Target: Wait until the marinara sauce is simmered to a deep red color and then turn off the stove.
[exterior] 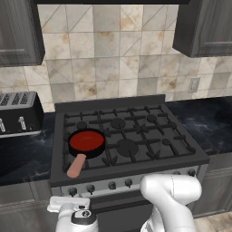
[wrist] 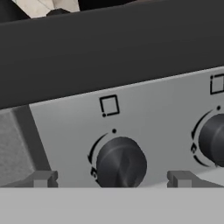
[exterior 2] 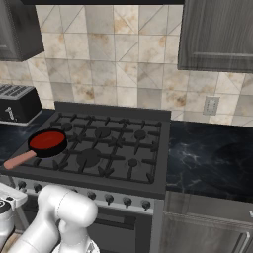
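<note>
We see a beige tiled backsplash (exterior: pixel 113 50), dark grey wall cabinets (exterior 2: pixel 217 34), a black marbled countertop (exterior 2: pixel 207 158) and a white wall outlet (exterior 2: pixel 211 105).

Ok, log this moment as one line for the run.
sauce: marinara sauce red in skillet, front-left burner | gripper: open, facing leftmost knob, jaws either side, contact unclear | stove: knob not yet gripped
</note>
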Motion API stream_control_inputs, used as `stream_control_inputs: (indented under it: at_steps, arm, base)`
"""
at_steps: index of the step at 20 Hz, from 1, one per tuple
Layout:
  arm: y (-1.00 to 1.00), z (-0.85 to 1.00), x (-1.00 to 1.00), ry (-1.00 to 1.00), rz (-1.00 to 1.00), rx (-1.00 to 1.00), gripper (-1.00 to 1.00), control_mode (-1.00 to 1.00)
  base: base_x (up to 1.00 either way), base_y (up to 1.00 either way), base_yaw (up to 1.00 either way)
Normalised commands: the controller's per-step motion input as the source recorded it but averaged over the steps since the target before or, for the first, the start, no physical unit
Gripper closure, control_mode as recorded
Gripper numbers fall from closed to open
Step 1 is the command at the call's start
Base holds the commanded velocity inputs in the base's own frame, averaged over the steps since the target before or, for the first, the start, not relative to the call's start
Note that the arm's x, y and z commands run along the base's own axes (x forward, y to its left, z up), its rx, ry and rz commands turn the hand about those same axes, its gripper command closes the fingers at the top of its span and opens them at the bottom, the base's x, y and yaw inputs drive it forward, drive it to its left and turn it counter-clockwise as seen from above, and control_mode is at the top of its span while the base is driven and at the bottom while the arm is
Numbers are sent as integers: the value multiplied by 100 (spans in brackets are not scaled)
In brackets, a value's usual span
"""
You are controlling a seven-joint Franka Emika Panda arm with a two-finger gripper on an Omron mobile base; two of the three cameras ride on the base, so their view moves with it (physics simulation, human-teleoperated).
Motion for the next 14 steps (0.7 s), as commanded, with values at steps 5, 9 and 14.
stream_control_inputs:
  at_steps: [5,9,14]
  arm:
    - [-27,0,0,-5,0,4,-100,-100]
    - [-12,0,0,-2,1,2,-100,-100]
    - [0,0,0,0,0,0,-100,-100]
  base:
    - [0,0,0]
    - [0,0,0]
    - [0,0,0]
